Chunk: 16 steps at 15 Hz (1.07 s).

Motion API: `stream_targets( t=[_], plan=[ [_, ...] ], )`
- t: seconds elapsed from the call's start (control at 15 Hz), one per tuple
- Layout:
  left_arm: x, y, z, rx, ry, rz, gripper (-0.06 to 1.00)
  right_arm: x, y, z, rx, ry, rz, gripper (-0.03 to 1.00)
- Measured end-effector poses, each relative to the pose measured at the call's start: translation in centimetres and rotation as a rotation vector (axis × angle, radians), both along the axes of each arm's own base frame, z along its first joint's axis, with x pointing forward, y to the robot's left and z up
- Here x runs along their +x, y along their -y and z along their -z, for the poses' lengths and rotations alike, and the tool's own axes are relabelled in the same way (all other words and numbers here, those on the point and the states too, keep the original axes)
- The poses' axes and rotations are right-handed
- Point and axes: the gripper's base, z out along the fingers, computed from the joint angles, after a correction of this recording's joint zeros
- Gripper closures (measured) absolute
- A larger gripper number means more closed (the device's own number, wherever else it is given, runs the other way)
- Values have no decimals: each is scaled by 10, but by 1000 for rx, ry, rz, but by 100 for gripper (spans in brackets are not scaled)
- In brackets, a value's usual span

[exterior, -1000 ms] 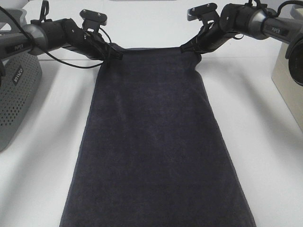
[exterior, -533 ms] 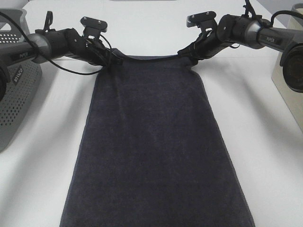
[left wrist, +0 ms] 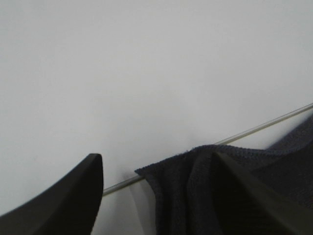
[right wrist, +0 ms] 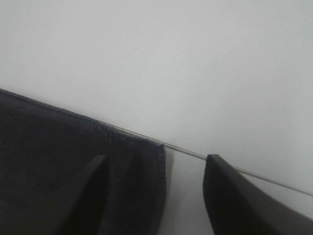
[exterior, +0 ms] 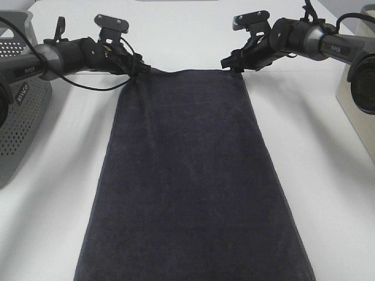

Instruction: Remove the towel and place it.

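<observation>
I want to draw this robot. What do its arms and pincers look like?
Both arms are dark grey and black tubes with small white lettering. Thin black cables loop beside the left arm. A little black box sits on top near each wrist. The left pincer and right pincer have smooth, black, wedge-shaped fingers.

towel (exterior: 190, 175) | dark charcoal terry | spread flat lengthwise | far edge wavy

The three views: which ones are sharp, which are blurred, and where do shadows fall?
Exterior high view: sharp, evenly lit; soft arm shadows on the white table beside the towel. Left wrist view: fingers blurred and dark, the towel corner in fair focus. Right wrist view: fingers blurred, the towel hem readable.
</observation>
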Motion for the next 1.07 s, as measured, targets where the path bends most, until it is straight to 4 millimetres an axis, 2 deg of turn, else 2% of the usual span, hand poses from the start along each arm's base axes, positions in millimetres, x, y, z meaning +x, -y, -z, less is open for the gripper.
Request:
stream_targets(
  t=[0.27, 0.53, 0.67, 0.8, 0.93, 1.07],
  plan=[
    [3, -3, -16, -7, 23, -2, 34, -3, 7, -12, -5, -47, 2, 40],
    [0, -7, -7, 7, -55, 14, 34, -15, 9, -31, -14, -174, -18, 40],
    [-5, -5, -14, 34, -136, 51, 34, -27, 9, -55, -22, -261, -37, 40],
    [-15, -4, -49, 26, -226, 77, 33, -39, 10, -90, 6, -312, -13, 39],
    [-31, -7, -102, 15, -323, 57, 26, -59, 14, -140, 19, -358, 23, 30],
    [-54, -18, -155, 5, -415, -44, 19, -82, 21, -186, 5, -383, 77, 24]
  ],
)
